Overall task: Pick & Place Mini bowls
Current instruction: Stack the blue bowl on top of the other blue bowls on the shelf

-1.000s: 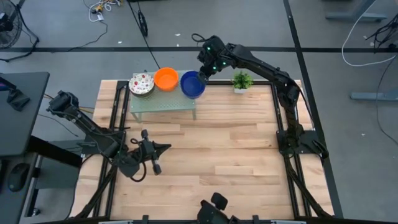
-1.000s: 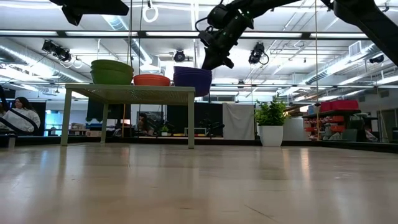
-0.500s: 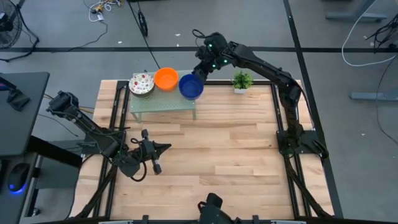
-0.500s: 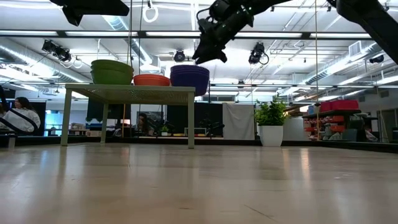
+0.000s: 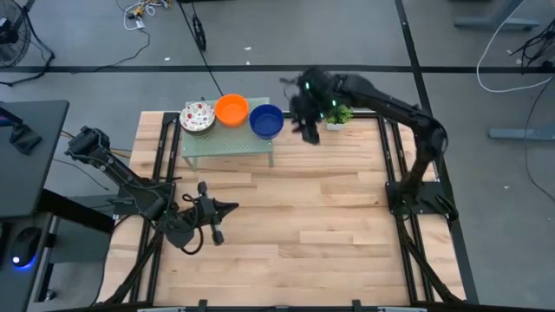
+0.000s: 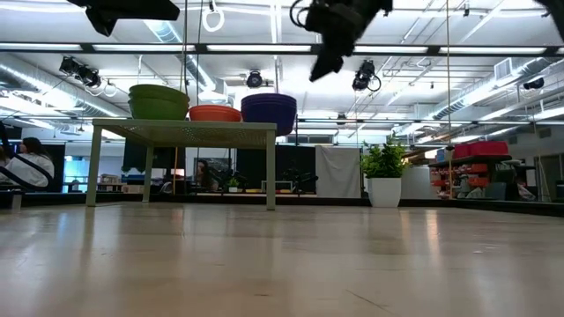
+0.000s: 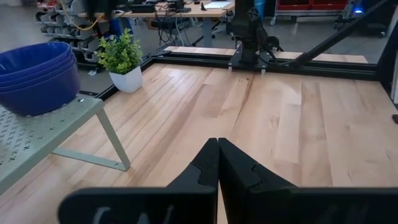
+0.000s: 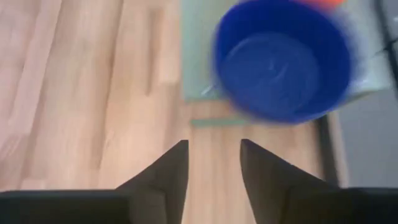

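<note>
Overhead, the left gripper (image 5: 227,205) hangs well above the wooden table (image 5: 329,208), near its front-left part and well apart from the bowls. Its jaws are pressed fully together with nothing between them, as the left wrist view shows: the two dark fingers (image 7: 217,163) meet along one line above bare boards.

Further along, a small pale green perforated stand (image 5: 227,145) rests at the back of the table. Three groups of mini bowls sit in a row on it. The white speckled bowls (image 5: 198,116) are at the left end; in the low view this stack shows a green underside (image 6: 159,101). The orange bowls (image 5: 231,109) come next, touching or nearly touching their neighbours. The blue bowls (image 5: 267,120) stand at the right end of the stand, several nested together, as the left wrist view makes plain (image 7: 37,76). From the right wrist camera the blue stack (image 8: 283,67) overhangs the stand's corner.

Right of the stand, the right gripper (image 5: 309,128) hangs in the air between the blue bowls and the small potted plant (image 5: 337,113), raised well above the stand in the low view (image 6: 328,60). Its jaws stand apart with a clear gap and hold nothing (image 8: 211,165).
</note>
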Available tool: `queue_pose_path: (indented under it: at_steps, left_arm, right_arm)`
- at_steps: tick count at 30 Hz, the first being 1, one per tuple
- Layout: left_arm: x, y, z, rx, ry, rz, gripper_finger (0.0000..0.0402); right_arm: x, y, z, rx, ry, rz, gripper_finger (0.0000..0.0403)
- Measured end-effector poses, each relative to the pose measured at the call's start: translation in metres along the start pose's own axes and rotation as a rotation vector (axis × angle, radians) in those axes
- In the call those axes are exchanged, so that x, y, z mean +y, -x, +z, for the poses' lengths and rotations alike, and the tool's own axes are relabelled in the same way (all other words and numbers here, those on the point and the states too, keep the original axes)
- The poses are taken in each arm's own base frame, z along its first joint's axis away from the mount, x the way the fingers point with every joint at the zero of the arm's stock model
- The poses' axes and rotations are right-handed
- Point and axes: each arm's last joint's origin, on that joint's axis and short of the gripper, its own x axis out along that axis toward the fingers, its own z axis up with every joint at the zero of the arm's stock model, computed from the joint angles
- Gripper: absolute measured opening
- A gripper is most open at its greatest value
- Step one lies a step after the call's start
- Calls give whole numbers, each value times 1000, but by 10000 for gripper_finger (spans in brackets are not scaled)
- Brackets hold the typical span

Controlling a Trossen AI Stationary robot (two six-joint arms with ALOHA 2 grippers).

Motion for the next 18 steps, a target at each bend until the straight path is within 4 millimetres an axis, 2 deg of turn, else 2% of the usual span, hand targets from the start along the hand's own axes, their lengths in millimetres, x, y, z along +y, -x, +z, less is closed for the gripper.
queue_pose_path:
  at_steps: [2,4,8,14,18]
  left_arm:
    - [0,0,0,-1,-1,3,5]
    - [0,0,0,-4,-2,12,5]
    - [1,0,0,-7,-2,19,5]
    - [2,0,1,-25,-23,57,5]
    - [2,0,1,-28,-34,66,5]
  right_arm:
    - [9,-12,-16,18,11,-3,125]
    - [13,-23,-32,36,16,-76,106]
    - [5,-46,-50,-23,-26,-244,69]
    - [-1,-61,-53,-175,-35,-271,30]
    - [-1,-62,-50,-226,-33,-241,17]
